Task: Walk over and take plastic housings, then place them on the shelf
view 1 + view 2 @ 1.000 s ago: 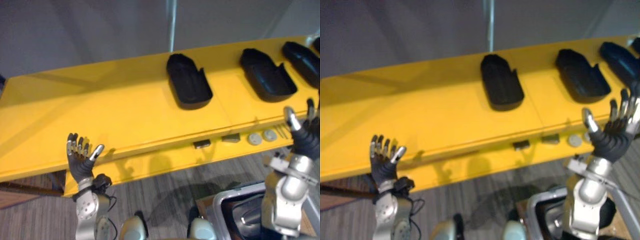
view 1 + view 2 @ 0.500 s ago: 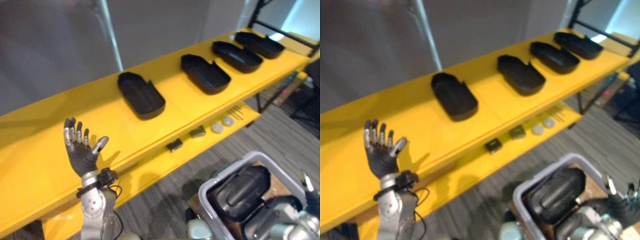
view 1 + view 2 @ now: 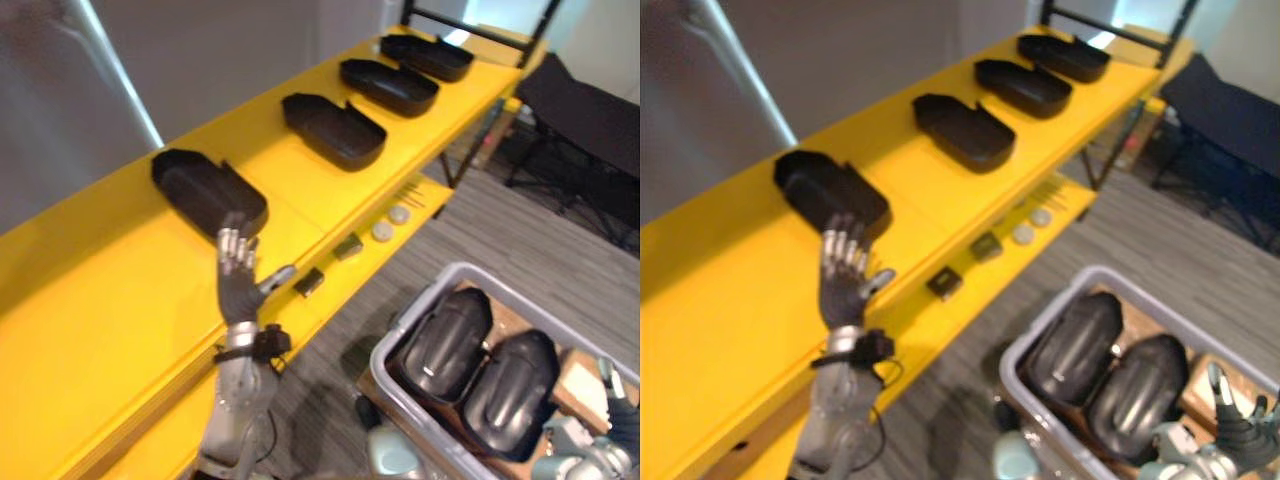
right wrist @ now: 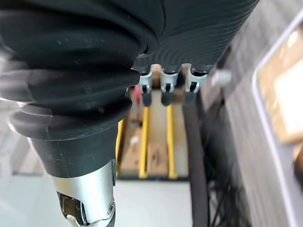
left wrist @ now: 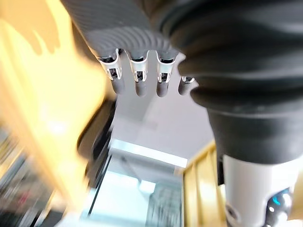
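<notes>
Two housings (image 3: 1135, 395) near the right hand (image 3: 1239, 424)

Smooth, faintly shiny paint on the long yellow shelf (image 3: 110, 300), matt black plastic on the open tray-shaped housings (image 3: 205, 190). Glossy black plastic on the rounded housings (image 3: 442, 340) in the smooth light grey plastic bin (image 3: 408, 312); rough, woven-looking grey floor covering (image 3: 530, 235).

Four black housings (image 3: 334, 130) on yellow shelf (image 3: 120, 300); two more in grey bin (image 3: 410, 308); two blocks (image 3: 348, 246), two discs (image 3: 383, 231).

The view's right edge cuts off the right robot hand (image 3: 622, 415); the small parts (image 3: 383, 231) on the ledge (image 3: 415, 215) are unidentifiable.
</notes>
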